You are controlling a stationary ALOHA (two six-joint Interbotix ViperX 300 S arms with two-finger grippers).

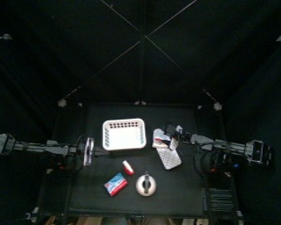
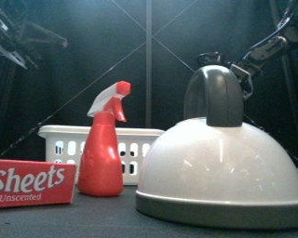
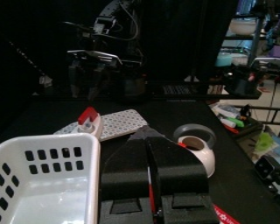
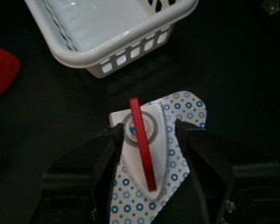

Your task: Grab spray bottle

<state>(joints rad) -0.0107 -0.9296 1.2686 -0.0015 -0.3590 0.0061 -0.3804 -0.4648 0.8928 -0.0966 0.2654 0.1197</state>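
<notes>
— Where is the bottle (image 2: 101, 153) standing?

— It is standing upright on the table (image 1: 90, 176), in front of the basket (image 2: 62, 141). The box (image 2: 30, 183) is lying on one side of it and the kettle (image 2: 222, 172) is sitting on the other. From above, the bottle is showing as a small red spot between the basket and the box, just beside the kettle. Nothing is touching it.

— What is the left gripper (image 3: 150, 149) doing?

— It is hanging at the left side of the table, next to the basket. Its jaws are pressing together with nothing between them. It is sitting well apart from the bottle.

— And the right gripper (image 4: 149, 140)?

— It is hovering over the dotted ironing board, which is lying beside the basket's right edge. Its jaws are standing wide apart. A white piece with a red stripe (image 4: 139, 156) is lying on the ironing board, and it is showing in the gap between them. The jaws are not touching it.

— Is that gripper reaching the bottle?

— No, it is hanging behind the bottle, apart from it.
</notes>
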